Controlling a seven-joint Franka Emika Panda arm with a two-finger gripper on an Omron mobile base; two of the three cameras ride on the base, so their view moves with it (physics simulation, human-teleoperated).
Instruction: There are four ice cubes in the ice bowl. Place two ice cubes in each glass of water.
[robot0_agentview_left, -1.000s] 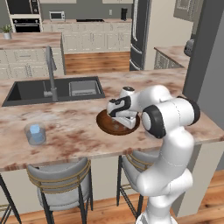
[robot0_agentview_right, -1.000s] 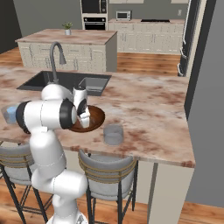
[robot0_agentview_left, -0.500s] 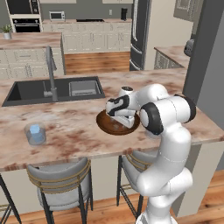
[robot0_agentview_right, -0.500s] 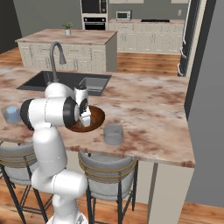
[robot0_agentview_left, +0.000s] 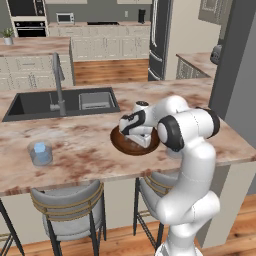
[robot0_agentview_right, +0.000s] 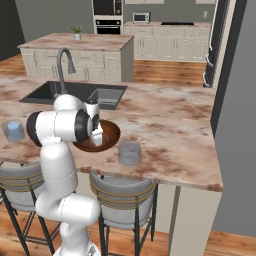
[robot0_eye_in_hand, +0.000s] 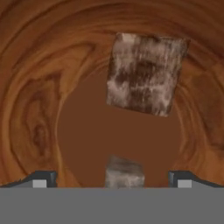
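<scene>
Hand view showed the tool (robot0_eye_in_hand: 112, 181) fully open and holding nothing, low inside the ice bowl (robot0_eye_in_hand: 39, 100), with two ice cubes (robot0_eye_in_hand: 144, 74) on the wooden floor — one lying between the fingertips (robot0_eye_in_hand: 41, 180), the other just beyond. In the left base view one glass of water (robot0_agentview_left: 40, 152) stood far along the worktop (robot0_agentview_left: 85, 135) and appeared to hold something pale blue — possibly ice, though this could not be confirmed. By judgement the task was partly done, with the remaining cubes not yet delivered to the second glass (robot0_agentview_right: 129, 153) just beside the bowl.

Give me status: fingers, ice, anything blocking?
Fingers open, down inside ice bowl. One ice cube between the tips, ungripped; another just beyond. Nothing blocking.
</scene>
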